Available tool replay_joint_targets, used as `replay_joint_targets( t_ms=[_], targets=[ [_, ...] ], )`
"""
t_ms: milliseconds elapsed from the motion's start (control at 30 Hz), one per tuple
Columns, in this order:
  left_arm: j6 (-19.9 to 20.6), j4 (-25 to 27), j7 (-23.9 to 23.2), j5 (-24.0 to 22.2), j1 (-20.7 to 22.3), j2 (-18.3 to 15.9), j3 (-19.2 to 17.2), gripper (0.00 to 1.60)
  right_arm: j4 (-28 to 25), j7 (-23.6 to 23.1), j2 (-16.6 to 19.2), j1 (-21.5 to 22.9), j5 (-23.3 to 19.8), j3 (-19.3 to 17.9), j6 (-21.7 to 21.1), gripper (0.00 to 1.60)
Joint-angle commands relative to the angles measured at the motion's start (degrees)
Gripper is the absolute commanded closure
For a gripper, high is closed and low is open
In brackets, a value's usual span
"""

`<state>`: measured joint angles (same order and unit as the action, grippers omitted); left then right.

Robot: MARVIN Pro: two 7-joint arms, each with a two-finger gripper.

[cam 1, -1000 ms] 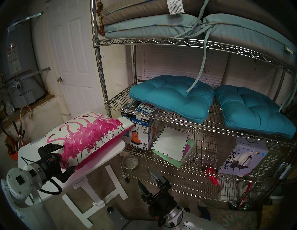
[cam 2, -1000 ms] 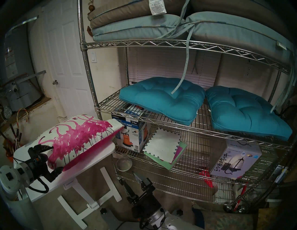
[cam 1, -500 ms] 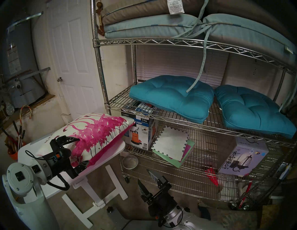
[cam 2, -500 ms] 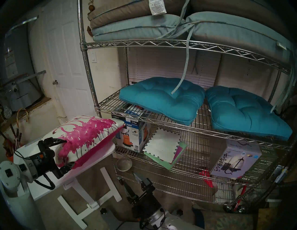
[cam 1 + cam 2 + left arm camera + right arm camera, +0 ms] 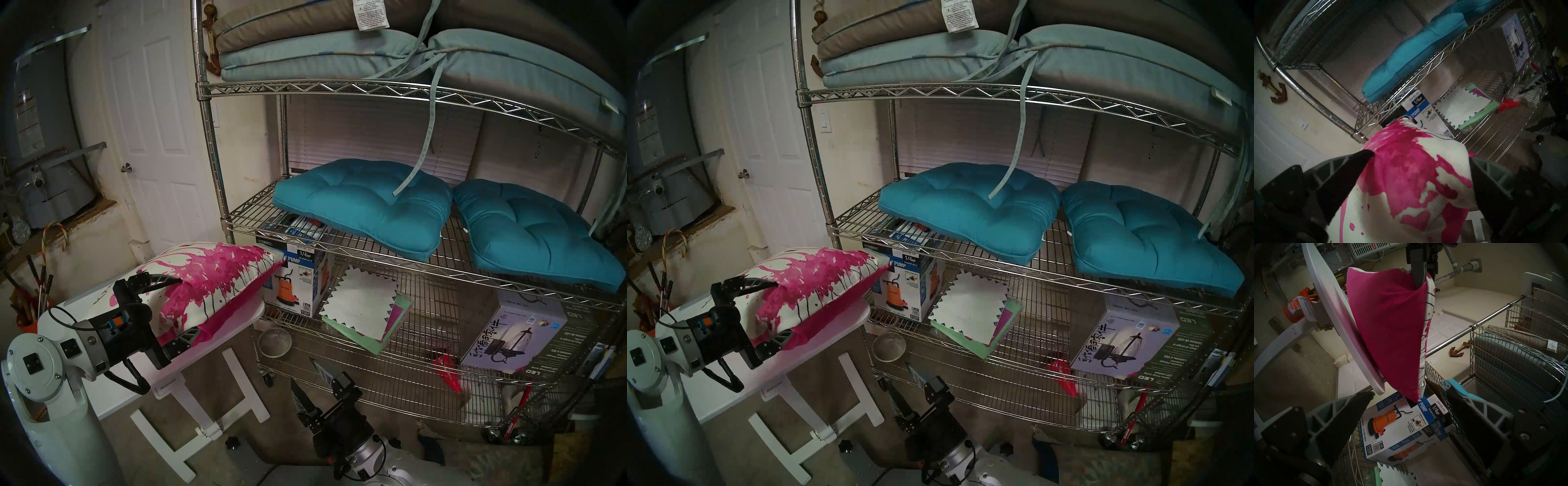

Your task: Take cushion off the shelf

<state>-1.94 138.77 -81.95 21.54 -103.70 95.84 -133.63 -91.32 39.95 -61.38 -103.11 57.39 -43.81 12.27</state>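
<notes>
The cushion (image 5: 210, 288), plump and square with a white front splashed in magenta and thin black drip lines, lies tilted over the small white table (image 5: 234, 319), off the shelf (image 5: 339, 89). Its near end sits between the spread fingers of the left gripper (image 5: 185, 310), one finger on top and one beneath, so the gripper grasps it across its thickness. The right wrist view best shows the solid magenta back (image 5: 1386, 324), lifted clear of the smooth tabletop (image 5: 1335, 310) except at the far edge. The left wrist view shows the fabric (image 5: 1407, 178) bulging between the dark ribbed fingers (image 5: 1349, 169). The right gripper (image 5: 310, 380) hangs low, its jaws spread and empty. Behind, the chrome wire rack carries two tufted teal seat cushions (image 5: 366, 207) and a pump box (image 5: 295, 275).
</notes>
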Motion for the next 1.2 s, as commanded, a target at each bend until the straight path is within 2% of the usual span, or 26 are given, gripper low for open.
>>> replay_joint_targets(
  t_ms=[0,333,667,867,1033,1167],
  targets=[
    [0.39,1.23,-0.18,-3.62,4.06,-1.98,-1.11,0.0,-0.99,0.46,-0.25,0.12,0.0,-0.04,0.12,0.0],
    [0.59,1.23,-1.46,-4.72,7.11,-4.47,-3.21,0.0,-1.01,0.48,-0.22,0.14,-0.01,-0.02,0.12,0.0],
    [2.65,1.23,-0.64,-2.96,9.97,-8.03,-9.73,0.0,-1.09,0.55,-0.18,0.12,-0.02,-0.01,0.11,0.0],
    [3.35,1.23,0.84,0.6,11.64,-11.41,-14.59,0.0,-1.14,0.6,-0.16,0.1,-0.03,0.0,0.09,0.0],
    [3.88,1.23,1.86,5.73,11.92,-13.77,-17.95,0.0,-1.22,0.65,-0.11,0.07,-0.03,-0.01,0.08,0.0],
    [4.35,1.23,2.5,10.45,11.73,-15.0,-19.31,0.0,-1.31,0.71,-0.05,0.04,-0.03,-0.02,0.07,0.0]
  ],
)
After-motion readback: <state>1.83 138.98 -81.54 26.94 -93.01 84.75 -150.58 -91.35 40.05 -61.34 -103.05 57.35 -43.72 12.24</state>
